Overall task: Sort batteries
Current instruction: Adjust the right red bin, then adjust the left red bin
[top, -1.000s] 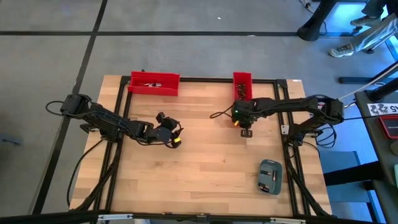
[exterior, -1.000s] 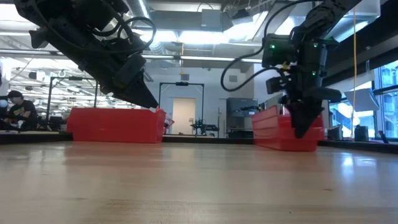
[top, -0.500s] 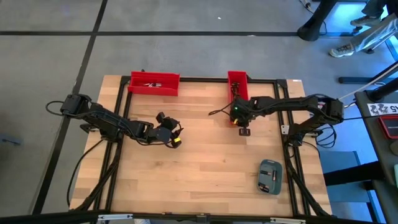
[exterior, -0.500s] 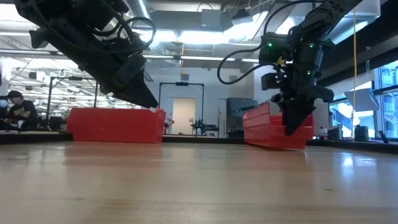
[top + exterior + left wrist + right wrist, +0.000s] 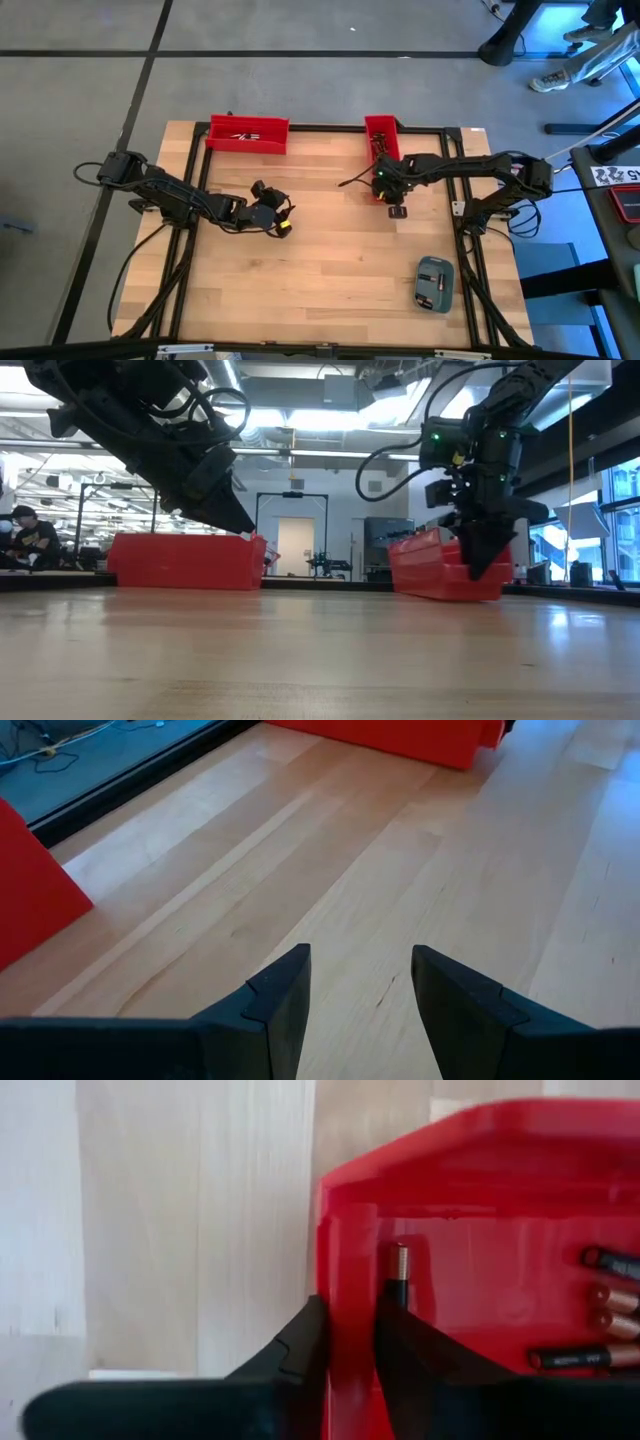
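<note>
- right hand (image 5: 348, 1342) pinches near wall of small red plastic bin (image 5: 382, 137) at far edge of light wooden bench (image 5: 330, 280)
- dark cylindrical batteries (image 5: 600, 1308) lie inside that bin
- left hand (image 5: 358, 988) spread, over open bench, left of that bin

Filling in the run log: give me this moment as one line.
right gripper: shut on red bin wall | batteries: in bin | left gripper: open, empty, over table

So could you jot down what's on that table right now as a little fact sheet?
Table: pale wooden top
Narrow red plastic bin: far edge, holds small dark cylindrical batteries
Wide red plastic bin: far edge, to the left
Right gripper: fingers pinch the narrow bin's wall
Left gripper: open, empty, above bare wood
Grey-blue rounded case: near right corner
</note>
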{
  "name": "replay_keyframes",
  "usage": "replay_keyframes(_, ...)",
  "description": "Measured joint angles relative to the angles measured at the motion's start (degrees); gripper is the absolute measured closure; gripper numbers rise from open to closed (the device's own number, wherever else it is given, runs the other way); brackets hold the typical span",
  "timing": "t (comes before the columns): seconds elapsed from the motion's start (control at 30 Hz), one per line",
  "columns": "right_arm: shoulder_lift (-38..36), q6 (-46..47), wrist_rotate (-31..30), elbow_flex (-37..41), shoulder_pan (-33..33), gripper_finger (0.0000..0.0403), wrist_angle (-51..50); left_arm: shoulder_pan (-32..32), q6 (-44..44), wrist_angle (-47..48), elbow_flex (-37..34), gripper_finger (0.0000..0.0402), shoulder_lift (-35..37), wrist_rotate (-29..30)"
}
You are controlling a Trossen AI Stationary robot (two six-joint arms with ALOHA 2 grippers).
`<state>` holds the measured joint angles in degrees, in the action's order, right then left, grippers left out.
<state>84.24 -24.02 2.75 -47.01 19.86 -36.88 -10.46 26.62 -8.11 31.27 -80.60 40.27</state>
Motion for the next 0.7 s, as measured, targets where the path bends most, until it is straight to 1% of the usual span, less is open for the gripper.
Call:
replay_keyframes(0.1, -0.1, 1.9, -0.2, 0.0, 0.1, 0.0299, -0.4, 0.0, 0.0, 0.0, 0.0, 0.0238, 0.0, 0.0)
replay_keyframes(0.23, -0.1, 2.4, -0.6, -0.8, 0.2, 0.0240, -0.6, 0.0, 0.4, 0.0, 0.0, 0.0238, 0.0, 0.0)
replay_keyframes(0.3, -0.1, 2.6, -0.6, -2.4, 0.2, 0.0212, -1.3, 0.0, 1.0, 0.0, 0.0, 0.0238, 0.0, 0.0)
replay_keyframes(0.4, -0.1, 4.4, -0.3, -6.0, 0.2, 0.0183, -3.7, 0.0, 2.2, 0.0, 0.0, 0.0238, 0.0, 0.0)
replay_keyframes(0.53, -0.2, 4.1, -0.8, -11.0, 0.1, 0.0170, -8.5, 0.0, 3.5, 0.0, 0.0, 0.0238, 0.0, 0.0)
replay_keyframes(0.7, -0.6, 2.5, -4.1, -16.0, 0.1, 0.0177, -13.9, 0.0, 5.2, -0.7, 0.0, 0.0238, 0.2, 0.0)
